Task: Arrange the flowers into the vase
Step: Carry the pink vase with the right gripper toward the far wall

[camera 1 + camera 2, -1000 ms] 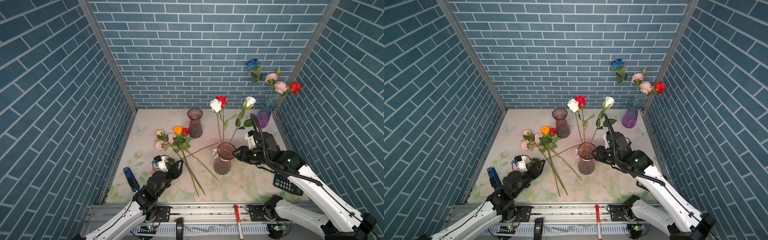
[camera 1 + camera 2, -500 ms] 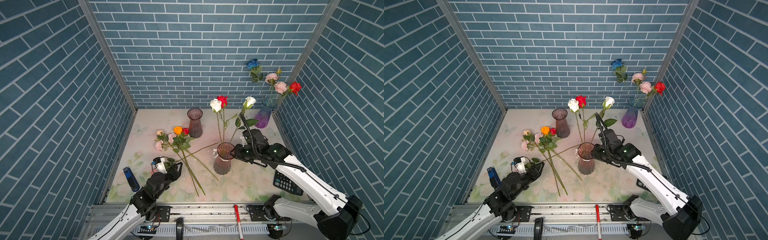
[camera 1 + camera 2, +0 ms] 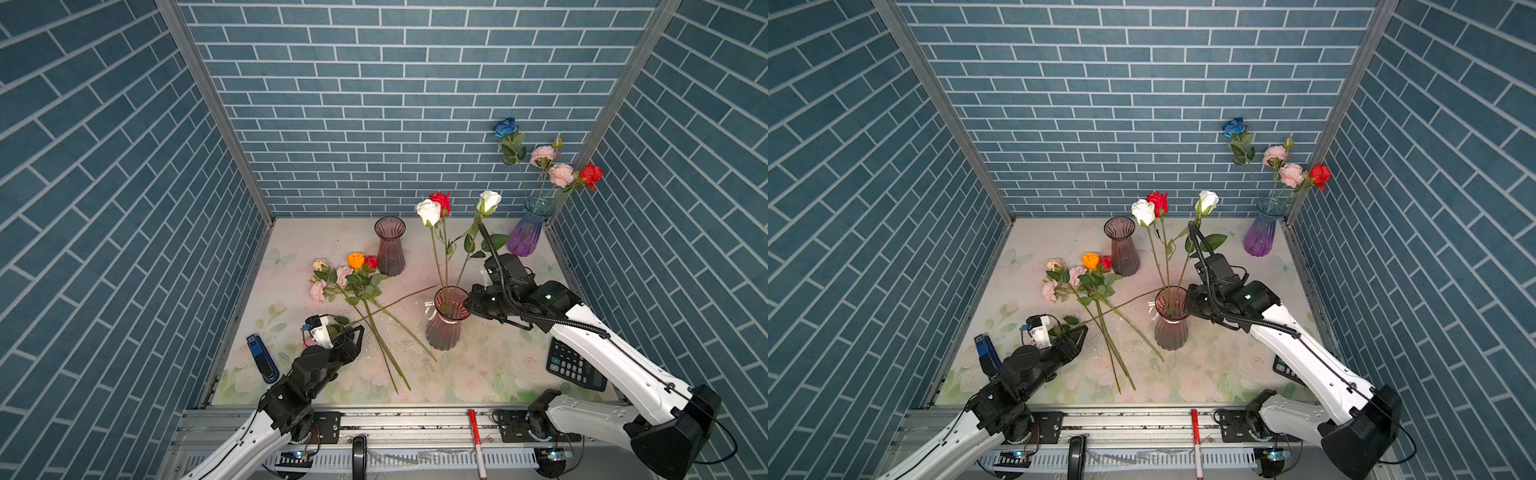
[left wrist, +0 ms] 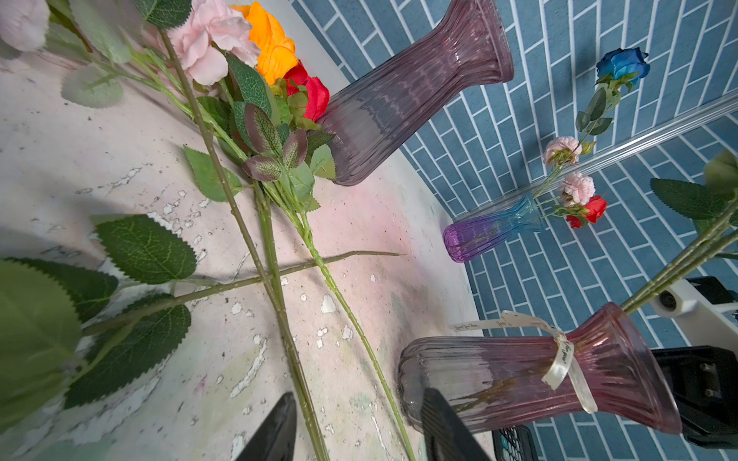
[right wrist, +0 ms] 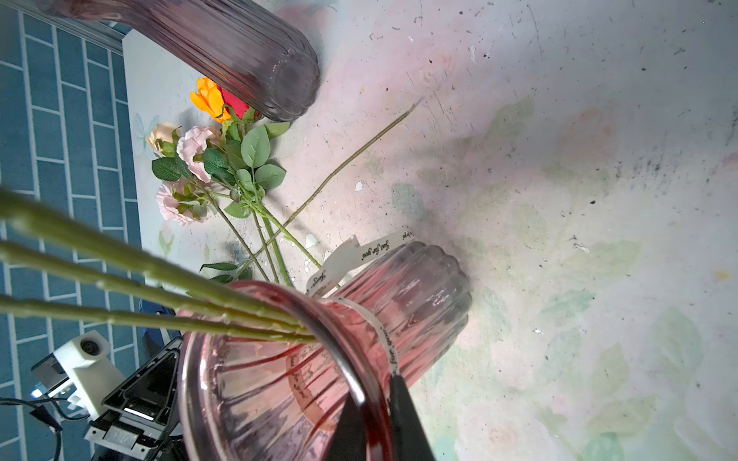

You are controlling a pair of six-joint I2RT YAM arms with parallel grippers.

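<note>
The ribbed pink vase point(image 3: 443, 332) point(image 3: 1171, 330) with a cream ribbon stands mid-table and holds three flowers: two white roses point(image 3: 428, 212) and a red one point(image 3: 440, 199). My right gripper point(image 3: 467, 305) point(image 5: 375, 393) is shut on the vase point(image 5: 419, 303) rim, one finger inside and one outside the glass. Several loose flowers point(image 3: 353, 276) point(image 3: 1086, 278) point(image 4: 239, 60) lie to its left, their stems crossing. My left gripper point(image 3: 355, 330) point(image 4: 359, 395) stands open low over those stems, with nothing between its fingers.
An empty purple-brown vase point(image 3: 390, 249) stands behind the loose flowers. A blue-purple vase point(image 3: 528, 239) with several flowers fills the back right corner. A calculator point(image 3: 575, 370) lies under the right arm, and a blue stapler-like thing point(image 3: 262, 357) by the left wall.
My right gripper has shut on the pink vase's rim. The left gripper has stayed open and almost in place.
</note>
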